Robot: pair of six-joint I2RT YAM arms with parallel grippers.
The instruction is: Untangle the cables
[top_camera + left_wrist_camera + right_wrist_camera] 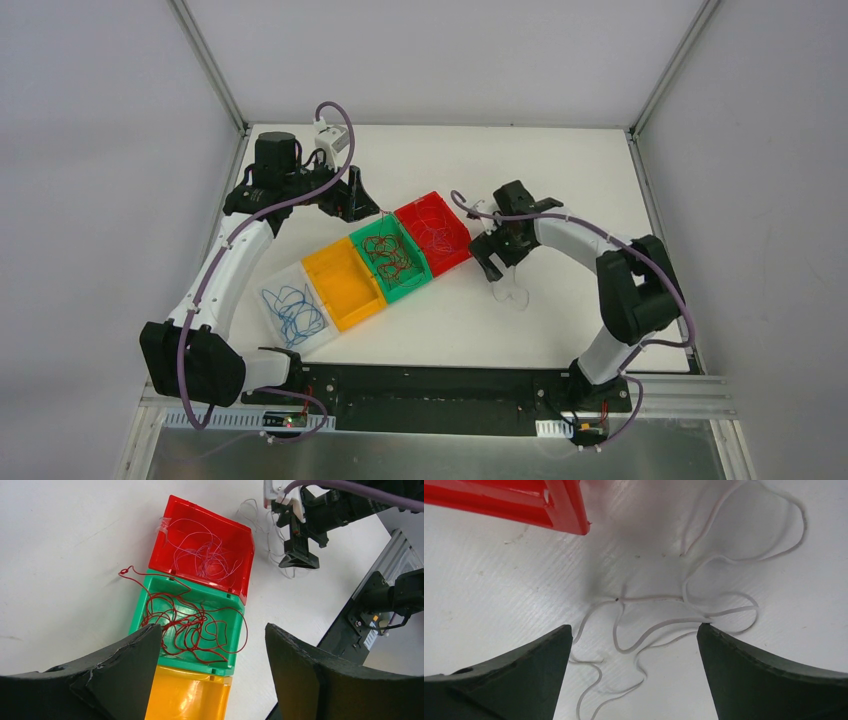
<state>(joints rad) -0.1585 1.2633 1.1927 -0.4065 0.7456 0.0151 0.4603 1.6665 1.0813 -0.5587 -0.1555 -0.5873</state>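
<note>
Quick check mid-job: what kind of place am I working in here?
Probably a lab robot test cell: a white tabletop boxed in by aluminium frame posts, with a row of small coloured plastic sorting bins holding thin curly wires.

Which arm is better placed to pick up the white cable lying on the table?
Right. The open right gripper hangs directly over the white cable beside the red bin; the left gripper is above the green bin.
</note>
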